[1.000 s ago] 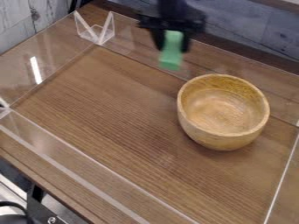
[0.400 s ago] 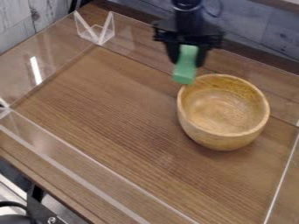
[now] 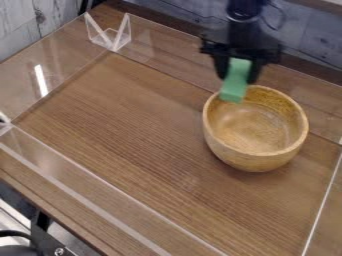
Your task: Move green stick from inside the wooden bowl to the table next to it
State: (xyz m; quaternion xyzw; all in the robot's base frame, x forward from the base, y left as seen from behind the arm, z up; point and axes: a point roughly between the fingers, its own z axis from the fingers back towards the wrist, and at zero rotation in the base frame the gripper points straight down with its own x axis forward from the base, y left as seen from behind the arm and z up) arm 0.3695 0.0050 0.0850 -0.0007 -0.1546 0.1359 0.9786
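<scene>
Tabletop: brown wood grain (image 3: 127, 120), fills most of the view, lit with a sheen toward the left. Low clear acrylic walls (image 3: 67, 172) edge it, glare spots on the left side. Small clear angular piece with whitish edges (image 3: 110, 33) sits near the back left. Beyond the table: grey patch top left, dark clutter along the back, too dim to name. Black cables and hardware (image 3: 24, 238) off the bottom left corner.

Round light-tan wooden bowl, thick rim (image 3: 254, 160), sits upright on the right half of the table. Dark gripper (image 3: 239, 60) is closed on the small flat bright-green stick (image 3: 237, 82), which hangs upright, slightly tilted, at the bowl's back-left rim. Can't tell if the stick touches the rim or is just above it.
</scene>
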